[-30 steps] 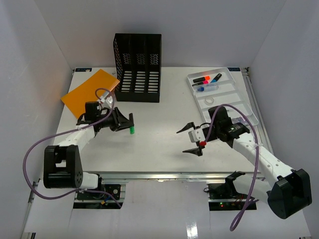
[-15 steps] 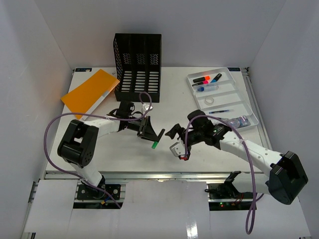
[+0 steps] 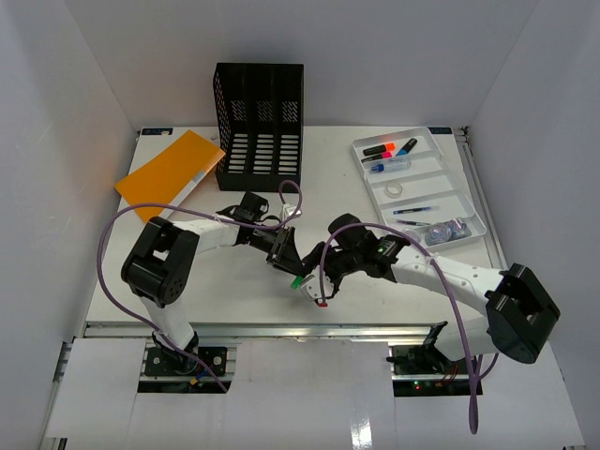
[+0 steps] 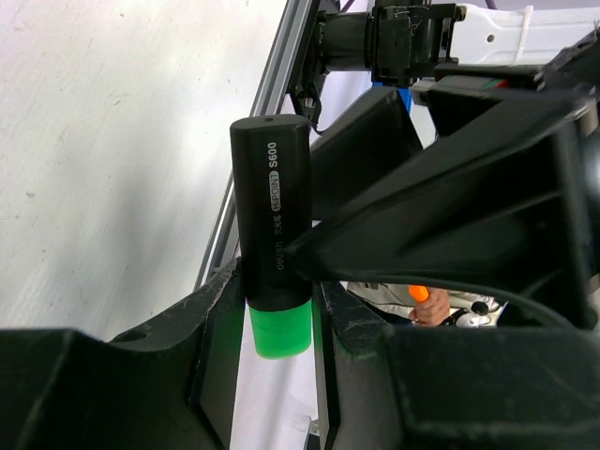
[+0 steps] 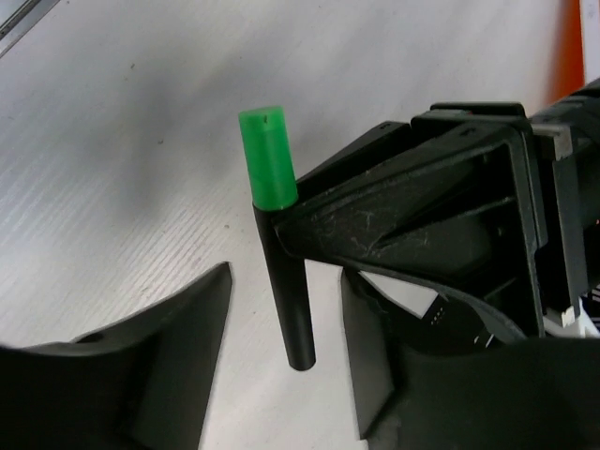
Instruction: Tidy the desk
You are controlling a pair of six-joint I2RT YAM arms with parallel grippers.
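So the counter [image 3: 328, 187] is the big white top that fills the floor of the white-walled box. It runs back from the arm bases, with the metal rail [image 3: 281, 330] along its near edge. Near the front middle of it, both arms have come together around one thing, a black marker with a green cap [image 4: 271, 197].

The left gripper [image 4: 277, 295] is clenched on the marker, one finger on each side of the barrel just above the cap. The marker is held up off the surface. From the right wrist camera it stands roughly upright, cap end up.

The right gripper [image 5: 281, 337] is closing. Its jaws sit either side of the bare end of the barrel, and you can see a gap on at least one side, so it's not pinching it. In the left wrist view one of its fingers looks like it's right up against the barrel, but I can't tell if it's really touching.

Further out:
- Black mesh file holder [image 3: 260, 122] upright at the back middle.
- Orange folder [image 3: 164, 173] lying flat at the back left, just beside the file holder.
- White compartment tray [image 3: 439, 180] at the back right with pens, markers and some small bits in it.
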